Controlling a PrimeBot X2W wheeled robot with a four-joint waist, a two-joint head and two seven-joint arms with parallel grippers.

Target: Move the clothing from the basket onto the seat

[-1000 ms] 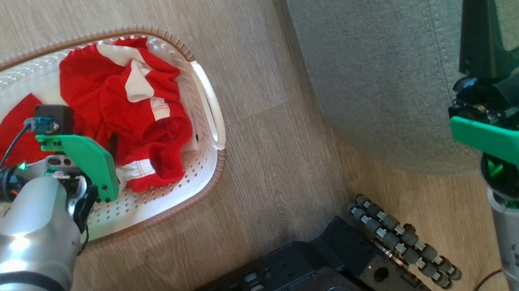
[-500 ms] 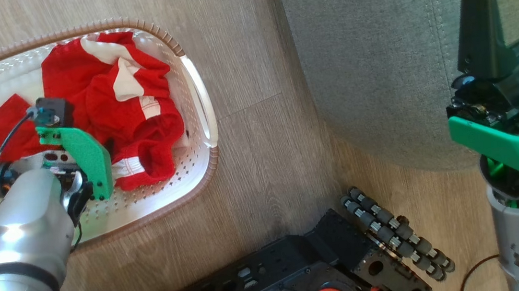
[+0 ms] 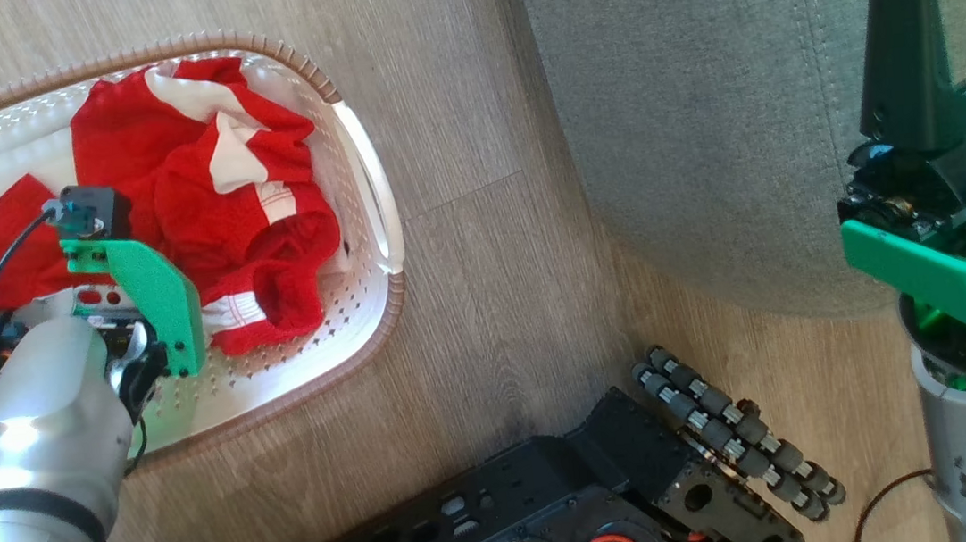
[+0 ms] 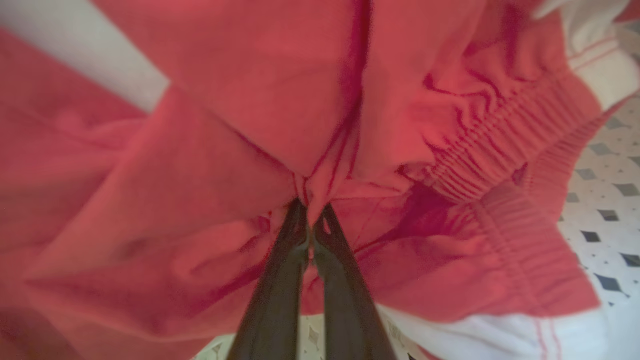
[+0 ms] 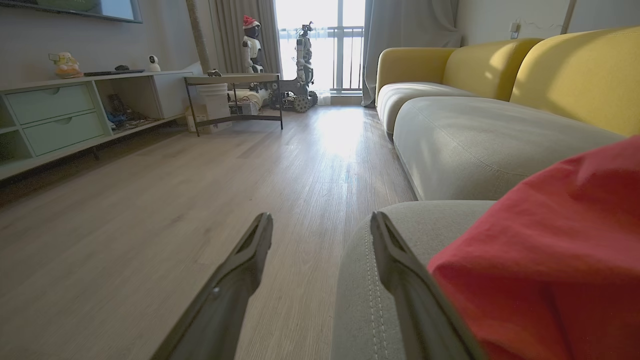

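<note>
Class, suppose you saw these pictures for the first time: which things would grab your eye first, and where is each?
The bright red clothing heaped in the white basket on the wooden floor stands out first. In the left wrist view the left gripper has its jaws shut on a fold of it. At the right the grey-green seat looms, with the right gripper open by its edge.

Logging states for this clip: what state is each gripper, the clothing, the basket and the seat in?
left gripper: shut, pinching a fold of the clothing.
right gripper: open, holding nothing.
clothing: crumpled in the basket.
basket: upright on the floor.
seat: red fabric lying on it.
</note>
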